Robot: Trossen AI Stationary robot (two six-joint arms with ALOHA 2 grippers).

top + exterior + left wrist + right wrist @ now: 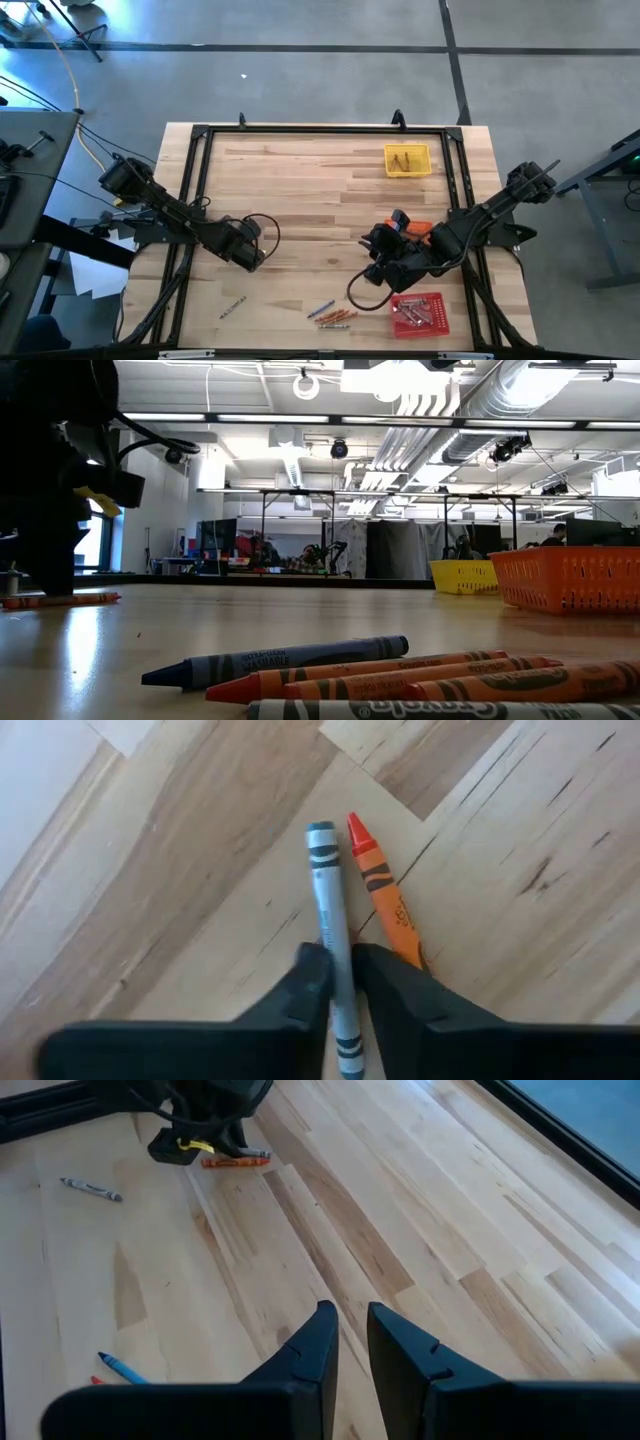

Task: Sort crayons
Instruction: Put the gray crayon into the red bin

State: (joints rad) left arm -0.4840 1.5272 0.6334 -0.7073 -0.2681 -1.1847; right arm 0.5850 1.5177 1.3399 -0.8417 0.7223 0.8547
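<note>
Grey is the crayon now being pinched: the left gripper (340, 982), low on the bench (300, 190) at lower left of centre in the high view, has its fingers still closing around a grey crayon (330, 920), with an orange-red crayon (385, 900) lying just beside it. The step in hand looks like the pick-up; next, I judge, the crayon must be lifted clear without dragging its neighbour and carried to a tray.

The right gripper (345, 1342) hangs over bare wood near the red tray (420, 312) at lower right, fingers nearly together and holding nothing.

By count there are three trays: yellow tray (407, 160) at upper right, orange tray (418, 229) partly under the right arm, and the red one. A loose cluster (333, 316) at lower centre holds one blue, about three orange and a grey crayon; one more grey crayon (232, 307) lies at lower left.
</note>
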